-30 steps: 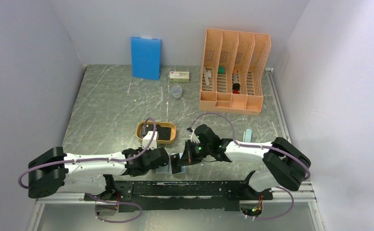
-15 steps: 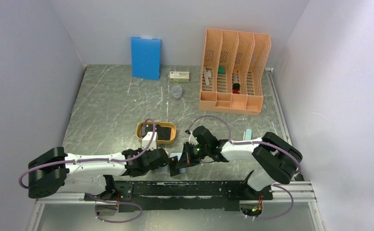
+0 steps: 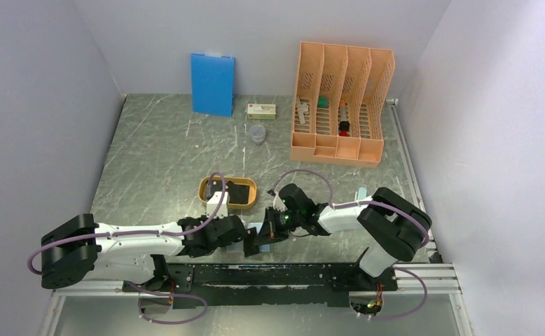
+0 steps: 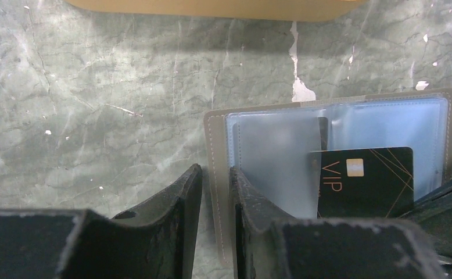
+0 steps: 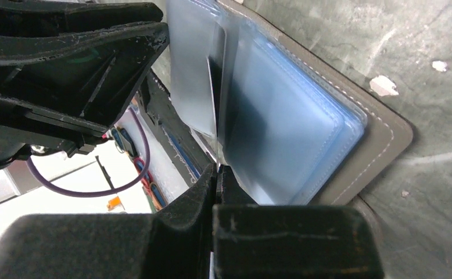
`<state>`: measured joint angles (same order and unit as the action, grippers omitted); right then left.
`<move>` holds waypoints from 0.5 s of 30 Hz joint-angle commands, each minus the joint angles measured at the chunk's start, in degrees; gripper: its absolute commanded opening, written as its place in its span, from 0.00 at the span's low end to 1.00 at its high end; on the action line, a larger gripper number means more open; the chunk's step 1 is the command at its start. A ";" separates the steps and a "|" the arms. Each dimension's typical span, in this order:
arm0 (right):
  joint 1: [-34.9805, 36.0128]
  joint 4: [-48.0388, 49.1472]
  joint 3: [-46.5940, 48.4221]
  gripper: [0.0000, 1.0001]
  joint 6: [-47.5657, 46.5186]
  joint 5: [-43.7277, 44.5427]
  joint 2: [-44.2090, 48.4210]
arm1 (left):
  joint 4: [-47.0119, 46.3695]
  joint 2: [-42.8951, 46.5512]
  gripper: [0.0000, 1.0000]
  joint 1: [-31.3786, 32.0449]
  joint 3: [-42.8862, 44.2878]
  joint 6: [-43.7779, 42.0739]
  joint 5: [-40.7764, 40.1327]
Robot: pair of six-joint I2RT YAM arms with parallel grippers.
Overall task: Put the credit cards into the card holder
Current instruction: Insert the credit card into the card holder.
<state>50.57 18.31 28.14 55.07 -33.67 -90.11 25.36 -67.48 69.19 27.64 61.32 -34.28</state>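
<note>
Farthest back, the orange file rack (image 3: 340, 105) holds small oddments; the oval tray (image 3: 204, 190) holds dark cards (image 3: 239, 190). The card holder (image 4: 334, 125) lies open near the arms' bases, left gripper (image 4: 215, 174) part open astride its cover edge, right gripper (image 5: 216, 170) clamped on the VIP card (image 4: 366, 183), which sits partly under a sleeve.

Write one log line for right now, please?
left gripper: astride card holder | right gripper: pinches credit card | card: at open pockets

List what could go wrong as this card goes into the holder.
1. The left tool only straddles the edge of the card holder; a push may drag it away.
2. The credit card, nipped by the right tool, is only partly between the glossy sleeves and may snag.
3. Both tools sit close and could bump.
</note>
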 commanded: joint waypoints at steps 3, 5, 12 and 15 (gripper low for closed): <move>-0.21 4.06 0.38 0.00 1.80 1.15 -1.36 | -0.80 -0.01 0.29 -0.26 -1.05 1.08 0.88; -0.20 4.80 0.19 0.00 2.40 1.80 -1.51 | -0.68 0.01 0.29 -0.28 -1.21 1.15 0.88; -0.30 6.59 -0.76 0.00 4.54 4.38 -2.61 | -0.66 0.57 0.29 -0.21 -1.95 1.35 1.05; -0.40 7.27 -1.06 0.00 5.03 4.66 -3.20 | -0.57 0.51 0.29 -0.24 -2.06 1.43 1.13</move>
<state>50.57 23.31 27.90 59.02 -31.48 -92.01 25.02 -67.29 69.12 26.81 61.98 -34.26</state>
